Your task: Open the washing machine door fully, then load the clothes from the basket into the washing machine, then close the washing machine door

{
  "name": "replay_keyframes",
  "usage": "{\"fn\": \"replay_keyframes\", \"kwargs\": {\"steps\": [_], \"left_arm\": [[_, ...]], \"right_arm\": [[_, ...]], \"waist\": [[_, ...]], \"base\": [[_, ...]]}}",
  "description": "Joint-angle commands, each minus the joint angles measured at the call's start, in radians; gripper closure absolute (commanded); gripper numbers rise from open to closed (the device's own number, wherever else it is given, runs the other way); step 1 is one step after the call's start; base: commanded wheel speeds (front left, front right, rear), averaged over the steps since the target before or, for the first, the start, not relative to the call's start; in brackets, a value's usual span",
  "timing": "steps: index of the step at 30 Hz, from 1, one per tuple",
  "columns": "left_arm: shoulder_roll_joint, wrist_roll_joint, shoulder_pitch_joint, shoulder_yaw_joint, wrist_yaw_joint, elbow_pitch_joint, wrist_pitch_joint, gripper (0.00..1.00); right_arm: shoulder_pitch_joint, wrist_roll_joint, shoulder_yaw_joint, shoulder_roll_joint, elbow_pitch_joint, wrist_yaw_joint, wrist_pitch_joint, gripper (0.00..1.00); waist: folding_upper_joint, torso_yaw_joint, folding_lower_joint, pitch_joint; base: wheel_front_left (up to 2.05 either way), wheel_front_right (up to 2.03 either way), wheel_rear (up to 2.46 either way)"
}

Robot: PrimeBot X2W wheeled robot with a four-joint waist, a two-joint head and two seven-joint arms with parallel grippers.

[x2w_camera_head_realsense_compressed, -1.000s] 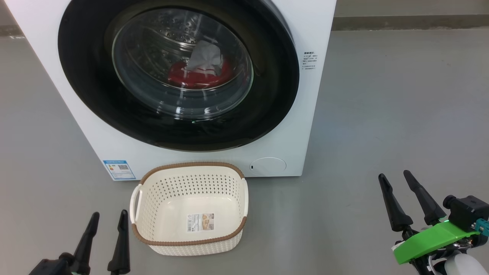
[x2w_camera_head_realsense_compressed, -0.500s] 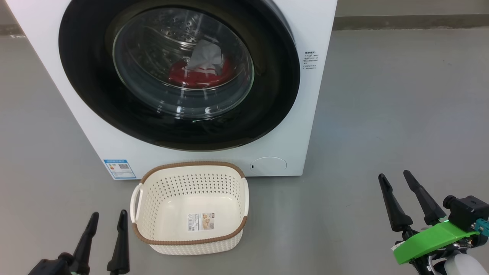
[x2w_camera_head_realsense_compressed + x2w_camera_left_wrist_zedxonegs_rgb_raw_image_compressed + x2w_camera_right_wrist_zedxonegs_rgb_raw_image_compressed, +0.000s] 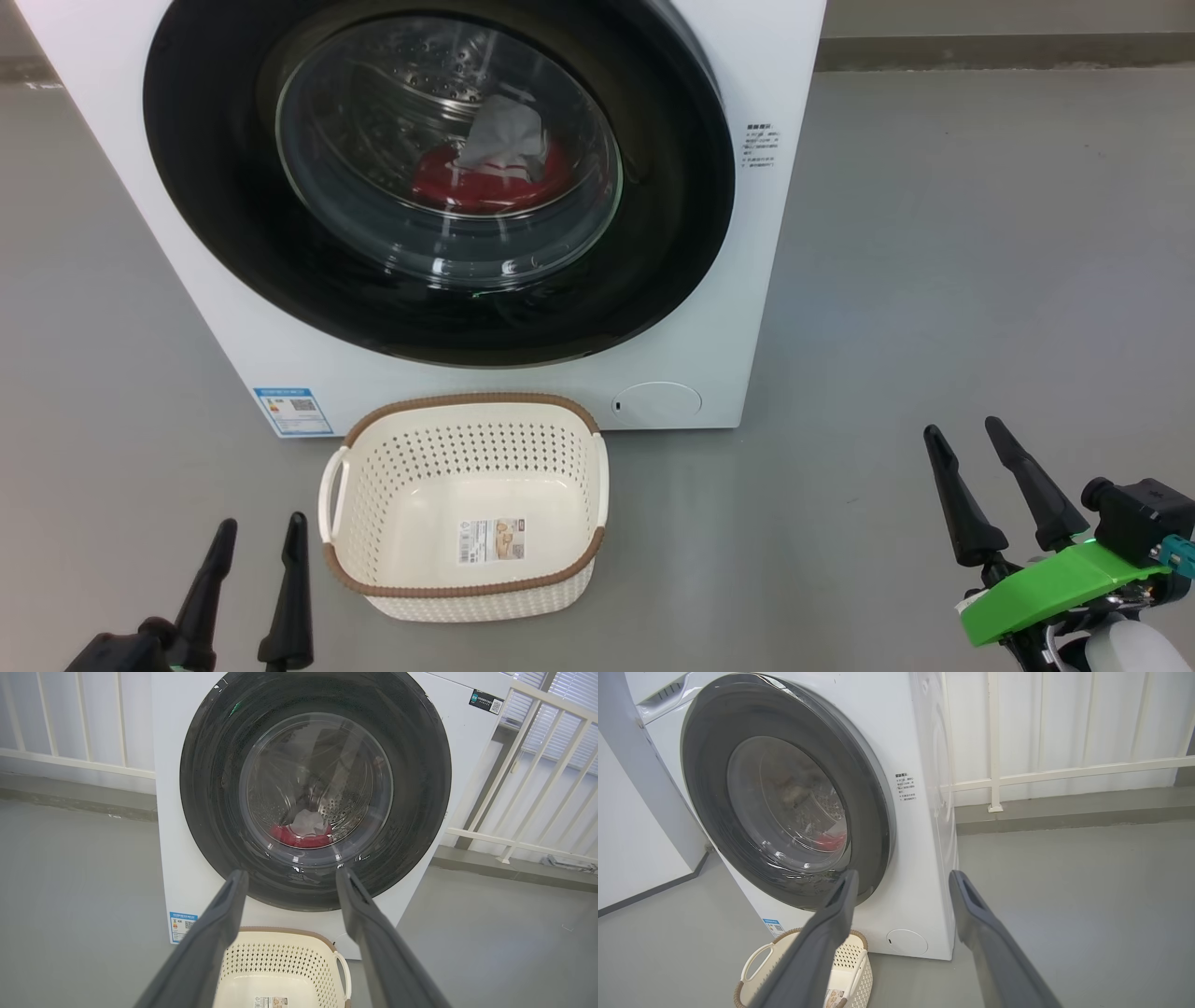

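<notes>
Clothes (image 3: 485,182) are lying as a red and white heap inside the washing machine (image 3: 738,317), showing through the glass of the washing machine door (image 3: 411,252), which is sitting shut against the front. They are resting far from both tools, beyond the basket (image 3: 467,402). That basket is standing on the floor (image 3: 934,280) just in front of the machine, its label sticker (image 3: 489,543) showing on its bare bottom. At the near left the left tool (image 3: 262,523) is hovering just beside the basket's near left corner, fingers spread and holding nothing. At the near right the right tool (image 3: 962,427) is hovering well apart from basket and machine, fingers likewise spread and gripping nothing.
</notes>
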Motion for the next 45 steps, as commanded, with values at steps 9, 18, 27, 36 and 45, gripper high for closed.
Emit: {"fn": "replay_keyframes", "kwargs": {"steps": [9,18,27,36,45], "left_arm": [[0.021,-0.009,-0.028,0.031,0.010,-0.027,-0.010,0.00],[0.001,-0.006,0.000,-0.005,0.006,0.002,-0.001,1.00],[-0.031,-0.050,0.013,-0.003,0.004,0.055,0.014,1.00],[-0.035,-0.135,0.001,0.012,0.001,0.062,0.039,1.00],[-0.039,-0.219,-0.011,0.028,-0.002,0.069,0.065,1.00]], "right_arm": [[-0.004,-0.007,0.015,-0.012,-0.020,-0.002,-0.005,0.00],[0.000,0.000,0.001,0.001,0.002,0.000,0.000,1.00],[0.027,0.042,-0.001,0.036,0.050,0.000,0.015,1.00],[0.028,0.122,-0.017,0.051,0.044,0.000,0.041,1.00],[0.028,0.201,-0.034,0.065,0.039,0.000,0.068,1.00]], "waist": [[0.0000,-0.002,0.0000,-0.004],[0.0000,0.000,0.0000,-0.003],[0.0000,-0.001,0.0013,-0.003],[0.0000,-0.004,0.0001,-0.001],[0.0000,-0.007,0.0001,0.000]], "base": [[0.00,0.00,0.00],[0.00,0.00,0.00],[0.00,0.00,0.00],[0.00,0.00,0.00],[0.00,0.00,0.00]]}}
